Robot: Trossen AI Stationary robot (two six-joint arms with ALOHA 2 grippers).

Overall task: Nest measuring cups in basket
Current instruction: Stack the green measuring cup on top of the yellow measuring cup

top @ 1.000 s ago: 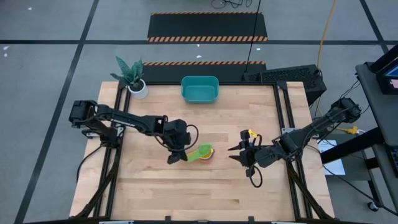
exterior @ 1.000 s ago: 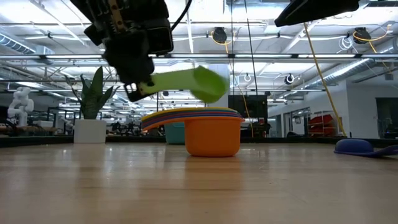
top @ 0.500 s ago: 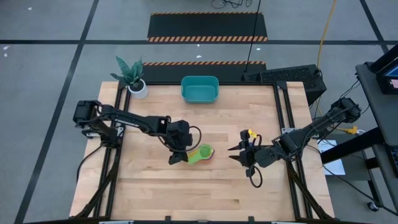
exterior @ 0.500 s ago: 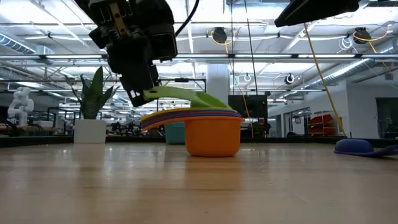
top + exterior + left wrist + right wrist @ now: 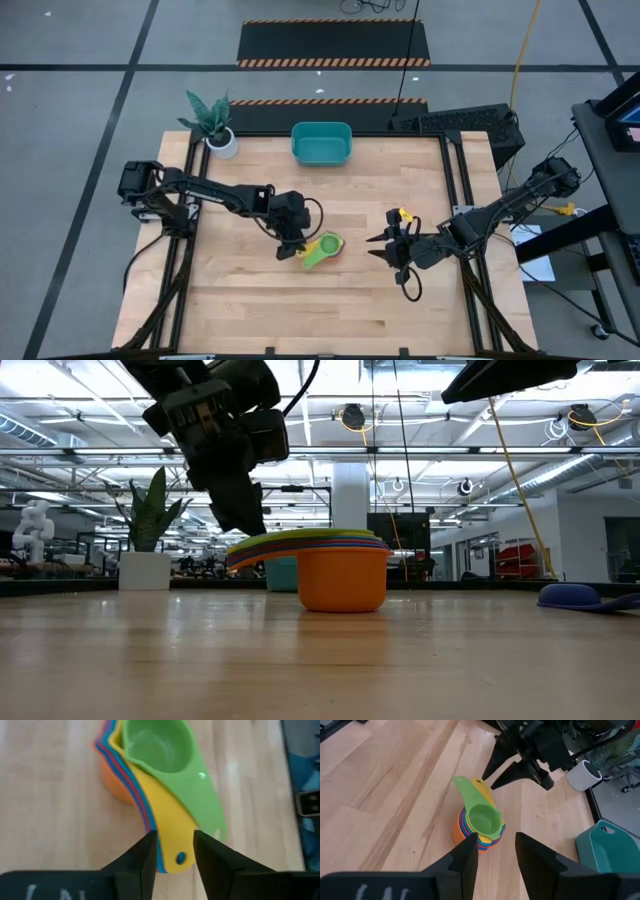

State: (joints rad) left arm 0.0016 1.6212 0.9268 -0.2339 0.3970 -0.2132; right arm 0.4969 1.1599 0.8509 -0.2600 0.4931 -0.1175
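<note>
The measuring cups sit nested in one stack (image 5: 322, 250) on the table's middle. An orange cup (image 5: 342, 580) is outermost and a green cup (image 5: 160, 750) lies on top. Their handles fan out toward my left gripper, and the green handle (image 5: 462, 787) is angled away from the others. My left gripper (image 5: 175, 840) stands open just above the handle ends (image 5: 176, 856), slanting down, with no contact that I can see. My right gripper (image 5: 495, 845) hangs open to the right of the stack (image 5: 480, 827), holding nothing. The teal basket (image 5: 321, 143) stands at the far edge.
A white plant pot (image 5: 222, 143) stands at the far left corner. In the low view a dark blue rounded thing (image 5: 575, 596) lies on the table at the right. Bare wood lies between the stack and the basket (image 5: 607, 845).
My left gripper has tipped downward and sunk a little, lowering the green cup from a tilt above the stack until it sits in the top cup. It has let go of the green handle, which now points more toward the near edge.
</note>
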